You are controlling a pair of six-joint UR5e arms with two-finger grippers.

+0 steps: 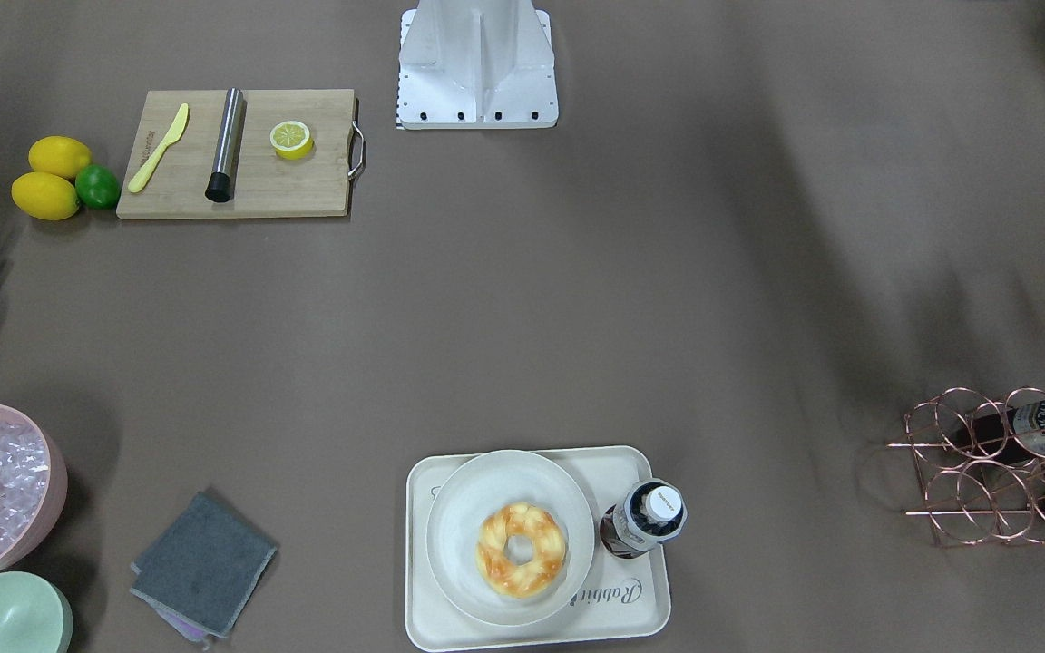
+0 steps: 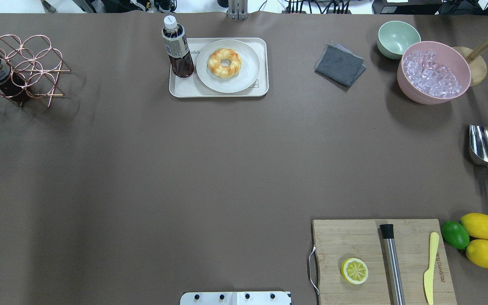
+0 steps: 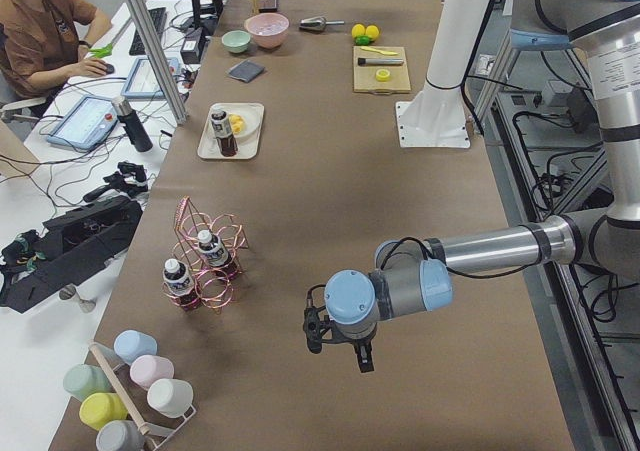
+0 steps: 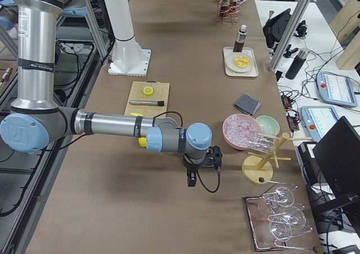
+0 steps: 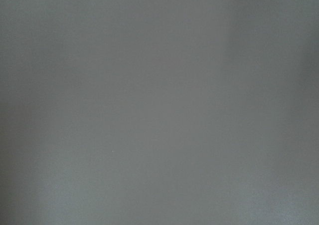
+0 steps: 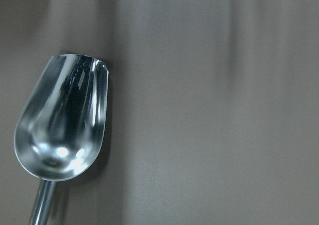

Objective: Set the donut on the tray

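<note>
The golden-orange donut (image 1: 521, 550) lies on a round pale plate (image 1: 459, 508), which sits on the cream tray (image 1: 640, 609) at the table's far middle. The donut (image 2: 224, 62) and tray (image 2: 176, 88) also show in the overhead view. A dark bottle (image 1: 645, 519) stands on the tray beside the plate. My left gripper (image 3: 340, 343) hangs over bare table near the robot's left end, far from the tray. My right gripper (image 4: 198, 174) hangs near the right end. Neither shows in the overhead or front views, so I cannot tell whether they are open or shut.
A cutting board (image 2: 379, 258) holds a lemon half (image 2: 354, 270), a yellow knife and a steel rod. Lemons and a lime (image 2: 455, 234) lie beside it. A steel scoop (image 6: 60, 125), pink ice bowl (image 2: 433, 72), green bowl, grey cloth (image 2: 339, 64) and copper bottle rack (image 2: 15, 70) ring the table.
</note>
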